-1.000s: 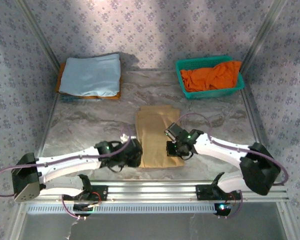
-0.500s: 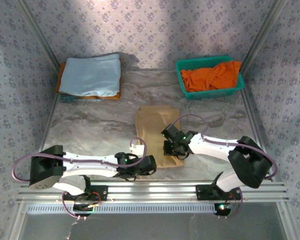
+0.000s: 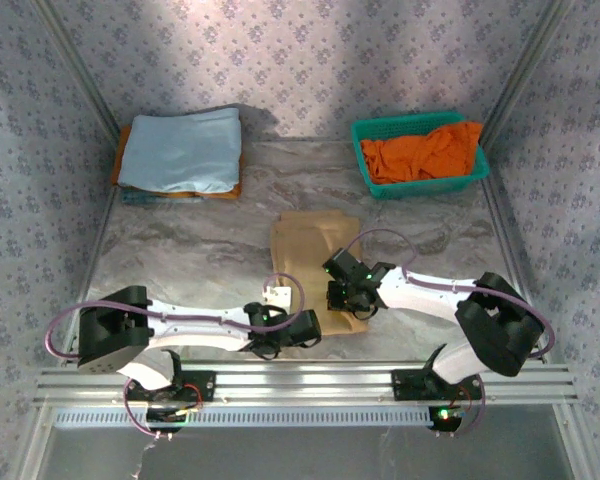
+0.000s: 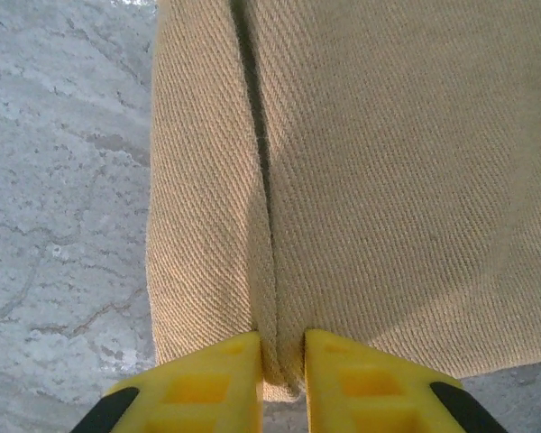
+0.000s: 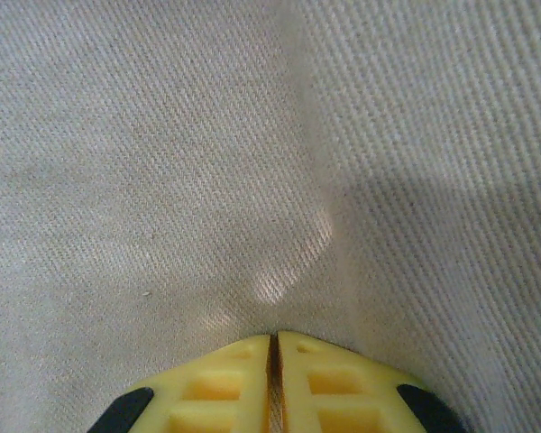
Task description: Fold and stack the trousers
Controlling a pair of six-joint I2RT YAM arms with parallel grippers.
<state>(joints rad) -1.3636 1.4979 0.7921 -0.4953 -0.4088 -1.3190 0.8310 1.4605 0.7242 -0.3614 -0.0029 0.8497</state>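
Observation:
The tan trousers point(image 3: 305, 250) lie folded into a long strip in the middle of the marble table. My left gripper point(image 3: 305, 328) sits at their near end. In the left wrist view its yellow fingers point(image 4: 212, 383) pinch a raised ridge of the trousers point(image 4: 370, 162) at the hem edge, so the left gripper point(image 4: 282, 379) is shut on the cloth. My right gripper point(image 3: 348, 298) rests on the strip's right side, a little farther back. There the right gripper point(image 5: 273, 379) is nearly shut, with a thin pinch of the trousers point(image 5: 207, 162) puckering into its tips.
A light blue folded cloth point(image 3: 183, 150) lies on an orange garment at the back left. A teal basket point(image 3: 363, 158) holding a bright orange garment point(image 3: 425, 152) stands at the back right. The aluminium rail point(image 3: 300, 378) runs along the near edge, just in front of the left gripper.
The left arm swung right along the near edge to the trousers' near end and its jaws closed on the cloth. The right gripper shifted slightly left and stayed nearly shut.

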